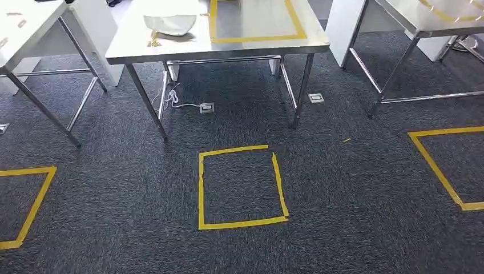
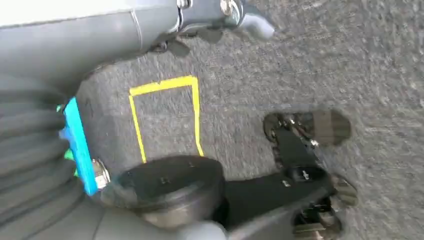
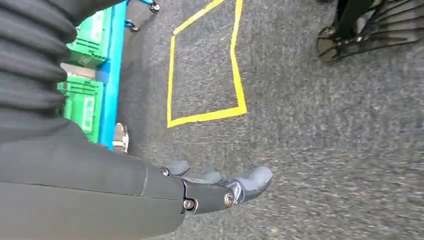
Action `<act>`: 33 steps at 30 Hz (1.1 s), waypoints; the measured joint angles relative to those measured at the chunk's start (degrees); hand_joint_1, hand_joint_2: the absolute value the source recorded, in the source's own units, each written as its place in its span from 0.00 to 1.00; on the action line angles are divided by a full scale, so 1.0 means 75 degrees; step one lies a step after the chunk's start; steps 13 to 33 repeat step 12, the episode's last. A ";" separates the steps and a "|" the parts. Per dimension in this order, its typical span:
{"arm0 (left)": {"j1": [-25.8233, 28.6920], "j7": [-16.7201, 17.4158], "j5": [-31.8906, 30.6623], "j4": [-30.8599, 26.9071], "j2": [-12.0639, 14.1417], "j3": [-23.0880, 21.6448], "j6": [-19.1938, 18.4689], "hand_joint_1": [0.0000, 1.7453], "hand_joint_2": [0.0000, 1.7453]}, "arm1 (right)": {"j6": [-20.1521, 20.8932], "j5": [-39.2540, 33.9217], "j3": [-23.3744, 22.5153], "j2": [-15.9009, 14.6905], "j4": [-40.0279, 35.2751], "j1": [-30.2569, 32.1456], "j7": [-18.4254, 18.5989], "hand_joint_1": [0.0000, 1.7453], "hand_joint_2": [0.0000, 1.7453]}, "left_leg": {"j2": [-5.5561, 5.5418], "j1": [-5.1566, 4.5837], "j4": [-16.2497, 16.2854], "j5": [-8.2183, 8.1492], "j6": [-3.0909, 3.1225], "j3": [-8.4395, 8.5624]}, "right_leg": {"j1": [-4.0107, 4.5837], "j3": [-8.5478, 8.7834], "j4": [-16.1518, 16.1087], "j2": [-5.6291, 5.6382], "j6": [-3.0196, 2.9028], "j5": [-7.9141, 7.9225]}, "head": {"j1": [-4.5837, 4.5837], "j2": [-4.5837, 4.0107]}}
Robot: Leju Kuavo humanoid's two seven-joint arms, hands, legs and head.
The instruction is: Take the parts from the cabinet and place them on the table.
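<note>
A white part [image 1: 170, 23] is lying on the steel table [image 1: 228, 48] beside a yellow tape outline. Both hands are hanging over grey carpet, holding nothing: the left hand [image 2: 220, 15] and the right hand [image 3: 220, 187] with fingers loosely extended

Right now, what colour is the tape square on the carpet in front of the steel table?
Yellow. The tape square shows best in the head view.
</note>
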 joint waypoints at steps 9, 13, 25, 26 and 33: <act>0.0654 -0.0242 0.0536 -0.0259 0.0082 -0.0157 -0.0259 0.00 1.00 | -0.0207 -0.1810 0.1734 -0.0096 -0.0504 0.0279 -0.0131 0.00 0.00 | -0.0002 0.0002 -0.0003 0.0009 -0.0018 -0.0008 | -0.0002 0.0000 0.0000 -0.0005 -0.0008 0.0000 | 0.0003 0.0000; 0.0873 -0.0309 0.0720 -0.0344 0.0117 -0.0216 -0.0353 0.00 0.00 | -0.0300 -0.2413 0.2320 -0.0114 -0.0679 0.0372 -0.0163 0.00 0.00 | -0.0002 -0.0003 -0.0002 0.0006 -0.0013 -0.0009 | -0.0010 0.0001 -0.0007 -0.0006 -0.0005 0.0001 | 0.0003 0.0000; 0.0873 -0.0309 0.0720 -0.0344 0.0117 -0.0216 -0.0353 0.00 0.00 | -0.0300 -0.2413 0.2320 -0.0114 -0.0679 0.0372 -0.0163 0.00 0.00 | -0.0002 -0.0003 -0.0002 0.0006 -0.0013 -0.0009 | -0.0010 0.0001 -0.0007 -0.0006 -0.0005 0.0001 | 0.0003 0.0000; 0.0873 -0.0309 0.0720 -0.0344 0.0117 -0.0216 -0.0353 0.00 0.00 | -0.0300 -0.2413 0.2320 -0.0114 -0.0679 0.0372 -0.0163 0.00 0.00 | -0.0002 -0.0003 -0.0002 0.0006 -0.0013 -0.0009 | -0.0010 0.0001 -0.0007 -0.0006 -0.0005 0.0001 | 0.0003 0.0000; 0.0873 -0.0309 0.0720 -0.0344 0.0117 -0.0216 -0.0353 0.00 0.00 | -0.0300 -0.2413 0.2320 -0.0114 -0.0679 0.0372 -0.0163 0.00 0.00 | -0.0002 -0.0003 -0.0002 0.0006 -0.0013 -0.0009 | -0.0010 0.0001 -0.0007 -0.0006 -0.0005 0.0001 | 0.0003 0.0000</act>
